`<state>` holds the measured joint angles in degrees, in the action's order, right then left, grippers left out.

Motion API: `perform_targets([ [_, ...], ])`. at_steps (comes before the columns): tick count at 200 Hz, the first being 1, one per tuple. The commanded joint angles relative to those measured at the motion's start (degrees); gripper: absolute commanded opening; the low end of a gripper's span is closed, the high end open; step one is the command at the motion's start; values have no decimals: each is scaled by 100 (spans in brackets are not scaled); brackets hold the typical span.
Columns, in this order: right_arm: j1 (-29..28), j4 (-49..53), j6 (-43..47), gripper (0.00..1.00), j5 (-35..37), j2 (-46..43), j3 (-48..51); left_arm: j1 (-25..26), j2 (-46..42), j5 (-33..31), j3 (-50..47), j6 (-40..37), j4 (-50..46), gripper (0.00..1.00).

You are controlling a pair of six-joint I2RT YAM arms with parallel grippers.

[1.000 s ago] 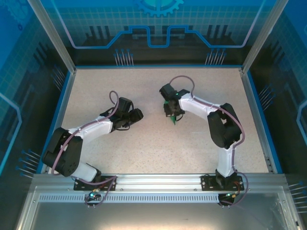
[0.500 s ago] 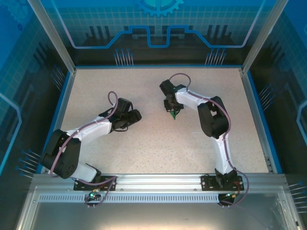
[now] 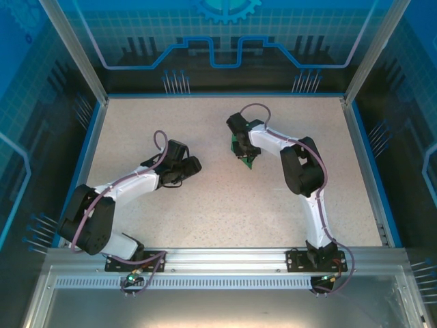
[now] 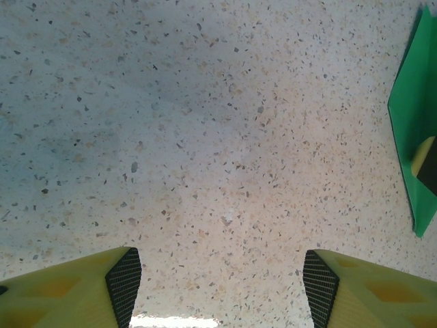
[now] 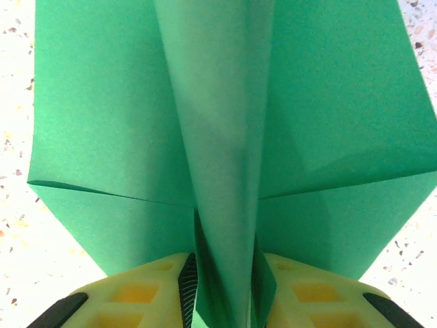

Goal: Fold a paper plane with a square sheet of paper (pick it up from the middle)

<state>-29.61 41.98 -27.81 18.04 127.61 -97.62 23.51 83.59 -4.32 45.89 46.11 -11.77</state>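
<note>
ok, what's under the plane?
Speckled table shows around the plane past its wing edges. Its centre fold runs down between the fingers of the right gripper. What lies beneath the wings is covered.

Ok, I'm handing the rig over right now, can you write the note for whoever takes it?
Left gripper: open, empty, over bare table, the paper plane off to its right.
Right gripper: jaws straddle the plane's centre fold; whether they pinch it is unclear.
Plane: near the table's middle, under the right gripper, apparently lying on the surface.
Done: sheet folded into a dart, wings creased.
Left: confirm release, lift the right arm clear, retract both arms.
</note>
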Motion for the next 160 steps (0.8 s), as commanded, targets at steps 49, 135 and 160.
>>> perform_targets([
  [49,22,170,-119,39,-97,-408,-96,-33,-139,-120,164,-205,-211,68],
  [135,184,-436,-156,75,22,-3048,1046,-58,-876,-1329,613,-815,-1183,73],
  [160,468,-748,12,92,530,-4018,1775,-142,-1294,-1975,629,-1182,-1267,86],
])
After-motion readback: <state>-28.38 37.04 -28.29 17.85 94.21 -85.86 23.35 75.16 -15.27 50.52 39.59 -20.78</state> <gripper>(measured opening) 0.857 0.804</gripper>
